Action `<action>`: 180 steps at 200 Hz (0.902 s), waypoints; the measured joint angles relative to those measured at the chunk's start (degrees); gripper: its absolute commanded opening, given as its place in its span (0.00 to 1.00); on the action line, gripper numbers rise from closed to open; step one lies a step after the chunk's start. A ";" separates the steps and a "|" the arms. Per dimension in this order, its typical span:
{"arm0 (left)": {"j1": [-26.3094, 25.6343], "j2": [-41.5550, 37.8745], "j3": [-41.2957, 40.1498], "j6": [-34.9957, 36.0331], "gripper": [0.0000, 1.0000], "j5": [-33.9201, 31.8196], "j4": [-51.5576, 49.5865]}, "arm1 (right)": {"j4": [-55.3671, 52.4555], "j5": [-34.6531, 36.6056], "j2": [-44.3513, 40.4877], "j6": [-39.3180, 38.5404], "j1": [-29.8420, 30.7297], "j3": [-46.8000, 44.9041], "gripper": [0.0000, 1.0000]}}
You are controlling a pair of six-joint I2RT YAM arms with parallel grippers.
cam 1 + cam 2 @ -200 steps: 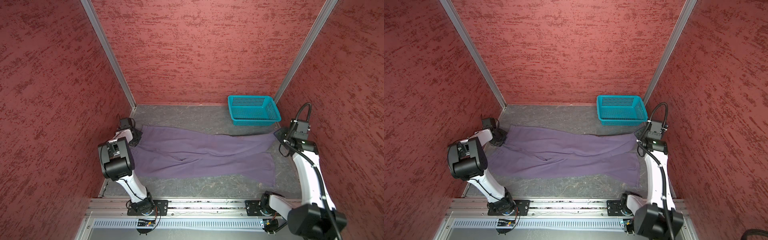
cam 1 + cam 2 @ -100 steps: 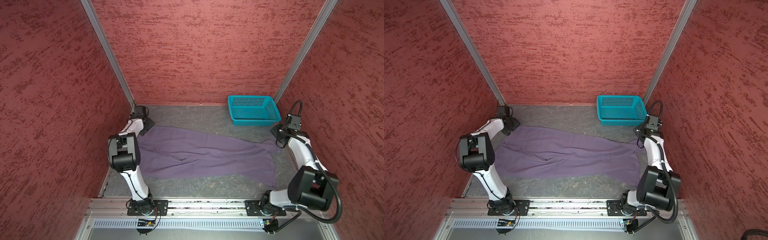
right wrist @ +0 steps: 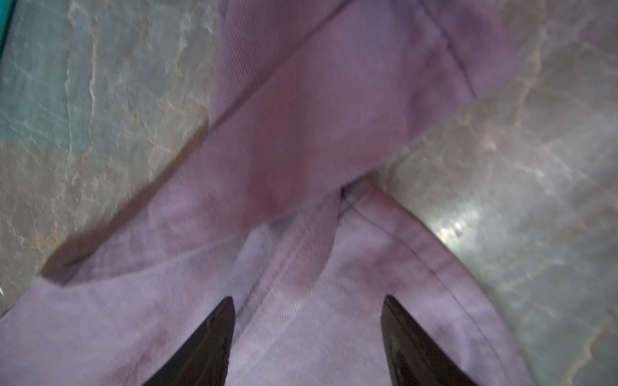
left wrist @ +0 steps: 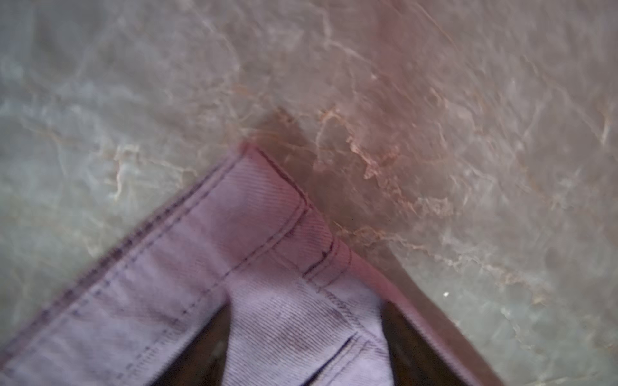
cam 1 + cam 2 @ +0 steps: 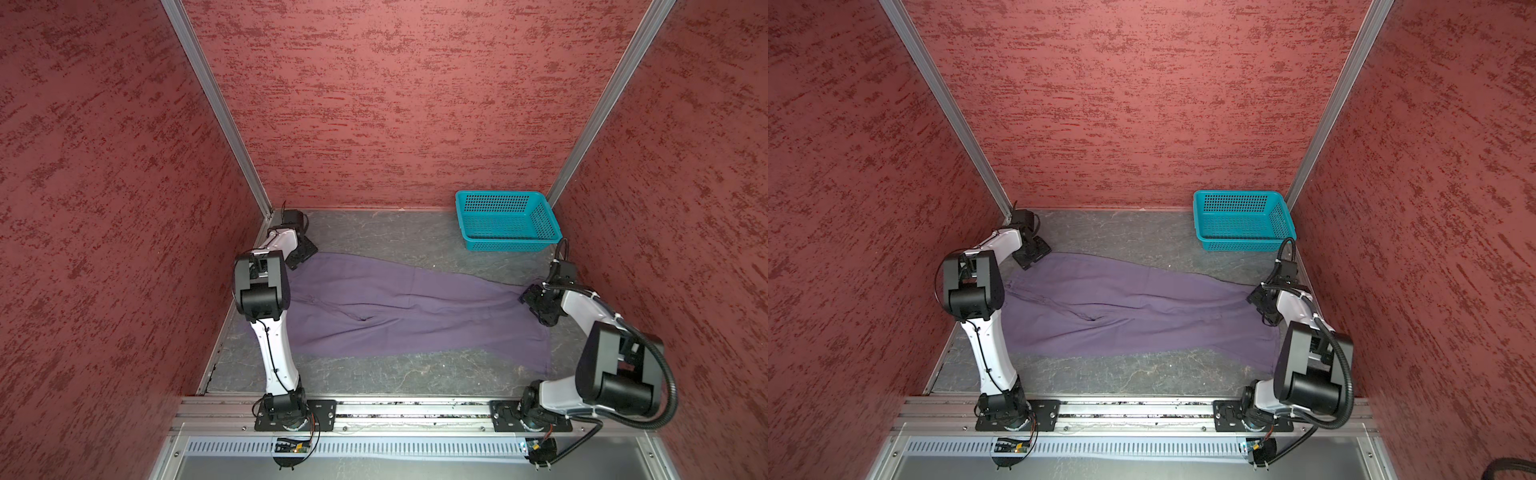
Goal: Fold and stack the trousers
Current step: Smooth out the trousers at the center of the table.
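Top views. The trousers lie spread flat on the grey counter, running lengthwise from the left arm's side to the right arm's side. They are unfolded, with the two legs side by side and a small pucker at the crotch. The teal basket sits in the far corner on the right arm's side, apart from the cloth. The left end effector is low at the far corner of the cloth's wide end. The right end effector is low over the leg ends. Both top views agree: trousers, basket, left end effector, right end effector. Jaw gaps are too small to read here.

Left wrist view, blurred. A stitched, banded corner of the trousers lies on the marbled counter. The left end effector has its two dark fingers set well apart with cloth between them. It is open, with nothing pinched.

Right wrist view, blurred. Hemmed cloth of the trousers lies rumpled, one layer crossing another, with counter on both sides. The right end effector shows its fingers spread wide above the cloth, gripping nothing.
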 measured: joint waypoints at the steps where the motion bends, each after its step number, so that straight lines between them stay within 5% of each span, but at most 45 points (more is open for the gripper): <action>1: 0.02 0.00 0.00 -0.22 0.41 0.02 0.00 | 0.13 -0.02 0.37 0.00 -0.04 0.20 0.70; 26: 1.25 0.04 -0.02 0.24 0.14 1.20 -0.48 | 2.23 -0.07 5.84 -0.02 -0.87 4.39 0.71; 59: 4.92 0.04 -0.15 0.11 0.00 2.29 -0.28 | 3.69 -0.07 8.11 -0.22 -1.33 8.74 0.73; 84: 6.14 0.04 -0.15 -0.33 0.00 2.64 -0.28 | 4.79 -0.09 9.27 -0.37 -1.42 10.08 0.61; 102: 5.97 0.00 -0.13 -0.57 0.00 2.89 -0.28 | 5.38 -0.07 11.02 -0.68 -1.49 10.10 0.32; 132: 5.11 -0.87 -0.74 -0.63 0.00 3.13 -0.31 | 6.14 0.57 12.41 -0.59 -2.12 10.29 0.00; 159: 3.82 -3.76 -2.73 -0.66 0.10 3.54 -0.11 | 5.84 -0.04 14.38 -1.22 -2.82 15.04 0.00; 180: 2.14 -7.54 -5.81 -0.74 0.36 3.63 0.31 | 7.06 -0.66 14.97 -0.57 -2.95 17.44 0.00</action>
